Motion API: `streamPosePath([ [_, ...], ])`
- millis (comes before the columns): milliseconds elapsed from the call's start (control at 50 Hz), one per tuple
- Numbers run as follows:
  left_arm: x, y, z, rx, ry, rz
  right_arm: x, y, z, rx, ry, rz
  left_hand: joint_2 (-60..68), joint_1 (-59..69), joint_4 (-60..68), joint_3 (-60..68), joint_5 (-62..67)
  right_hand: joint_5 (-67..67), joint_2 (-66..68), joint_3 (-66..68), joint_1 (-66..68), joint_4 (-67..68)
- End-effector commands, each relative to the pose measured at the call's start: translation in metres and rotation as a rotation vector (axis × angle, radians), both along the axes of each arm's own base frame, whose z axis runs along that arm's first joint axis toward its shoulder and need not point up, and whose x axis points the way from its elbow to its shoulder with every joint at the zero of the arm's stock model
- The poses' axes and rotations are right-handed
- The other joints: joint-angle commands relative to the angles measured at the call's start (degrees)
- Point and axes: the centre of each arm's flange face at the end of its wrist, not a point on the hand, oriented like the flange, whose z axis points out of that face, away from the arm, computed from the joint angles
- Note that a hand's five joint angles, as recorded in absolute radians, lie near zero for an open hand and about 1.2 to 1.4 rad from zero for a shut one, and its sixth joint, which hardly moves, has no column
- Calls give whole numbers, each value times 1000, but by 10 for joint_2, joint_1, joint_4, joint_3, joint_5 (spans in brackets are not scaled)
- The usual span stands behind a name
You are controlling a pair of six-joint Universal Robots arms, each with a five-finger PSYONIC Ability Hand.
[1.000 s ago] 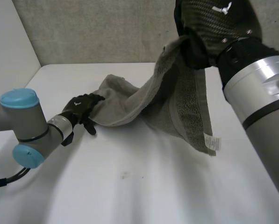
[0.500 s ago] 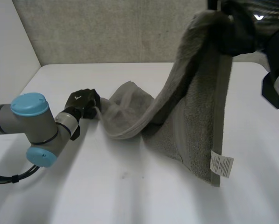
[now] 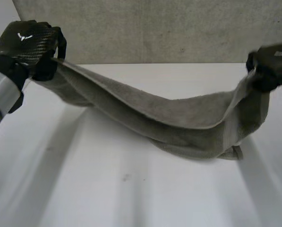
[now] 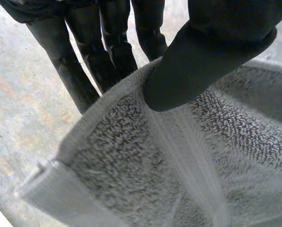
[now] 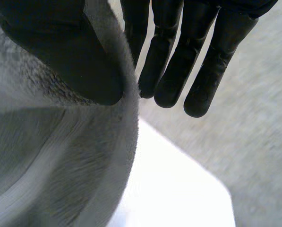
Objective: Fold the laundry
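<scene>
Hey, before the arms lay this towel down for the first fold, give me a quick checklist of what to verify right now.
1. Left hand grip: the thumb pinches the towel at its edge, near a corner, against the fingers. Ok.
2. Right hand grip: thumb and fingers pinch the opposite end. Ok.
3. Towel stretched flat between the hands: not ok. It sags, and its middle is bunched.
4. Towel lifted off the table: cannot tell. The lowest fold looks close to it or on it.
</scene>
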Motion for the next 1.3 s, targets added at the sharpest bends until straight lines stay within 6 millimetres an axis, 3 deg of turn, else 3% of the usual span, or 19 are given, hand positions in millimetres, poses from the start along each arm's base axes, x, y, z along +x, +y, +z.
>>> streamPosePath([
  [20, 4, 18, -46, 288, -178, -11, 1, 12, -58, 191, 337, 111, 103, 122, 103, 104, 108, 139, 125, 119, 238, 117],
  [180, 0, 3, -139, 540, -460, -71, 2, 6, -110, 350, 405, 161, 103, 122, 103, 104, 108, 139, 125, 119, 238, 117],
  [320, -13, -44, -163, 517, -528, -82, 26, -7, -101, 222, 499, 199, 103, 122, 103, 104, 108, 139, 125, 119, 238, 117],
  [360, -24, -83, -136, 376, -491, -47, 43, -36, -69, 31, 473, 141, 103, 122, 103, 104, 108, 139, 125, 119, 238, 117],
  [420, -29, -103, -110, 270, -462, -18, 49, -54, -44, -95, 425, 83, 103, 122, 103, 104, 108, 139, 125, 119, 238, 117],
  [460, -42, -138, -45, -5, -368, 35, 55, -85, 15, -385, 260, -29, 103, 122, 103, 104, 108, 139, 125, 119, 238, 117],
  [480, -42, -138, -44, -6, -367, 35, 55, -86, 16, -387, 259, -30, 103, 122, 103, 104, 108, 139, 125, 119, 238, 117],
  [520, -50, -157, 31, -333, -213, 95, 56, -100, 72, -674, 77, -106, 103, 122, 103, 104, 108, 139, 125, 119, 238, 117],
  [540, -50, -157, 32, -335, -213, 95, 56, -100, 72, -675, 76, -107, 103, 122, 103, 104, 108, 139, 125, 119, 238, 117],
  [560, -50, -159, 60, -454, -130, 111, 55, -102, 93, -788, 7, -137, 103, 122, 103, 104, 108, 139, 125, 119, 238, 117],
  [660, -46, -156, 96, -592, 33, 120, 52, -95, 121, -976, -104, -186, 103, 122, 103, 104, 108, 139, 125, 119, 238, 117],
  [700, -46, -154, 92, -559, 50, 109, 52, -95, 113, -957, -95, -176, 103, 122, 103, 104, 108, 139, 125, 119, 238, 117],
  [860, -43, -146, 3, -217, 43, 61, 65, -93, 47, -755, -23, 9, 103, 122, 103, 104, 108, 139, 125, 119, 238, 117],
  [920, -38, -136, -59, -39, -4, 63, 72, -87, -10, -543, 27, 139, 103, 122, 103, 104, 108, 139, 125, 119, 238, 117],
  [940, -38, -136, -59, -39, -4, 63, 72, -87, -10, -542, 27, 139, 103, 122, 103, 104, 108, 139, 125, 119, 238, 117],
  [980, -33, -123, -103, 91, -46, 65, 75, -80, -63, -346, 64, 218, 103, 122, 103, 104, 108, 139, 125, 119, 238, 117],
  [1000, -33, -123, -103, 91, -46, 65, 75, -80, -63, -345, 64, 218, 103, 122, 103, 104, 108, 139, 125, 119, 238, 117],
  [1080, -21, -90, -167, 263, -110, 67, 72, -59, -134, -79, 150, 275, 103, 122, 103, 104, 108, 139, 125, 119, 238, 117],
  [1300, -7, -51, -166, 300, -121, 76, 45, -36, -148, 84, 166, 208, 103, 122, 103, 104, 108, 121, 107, 101, 220, 99],
])
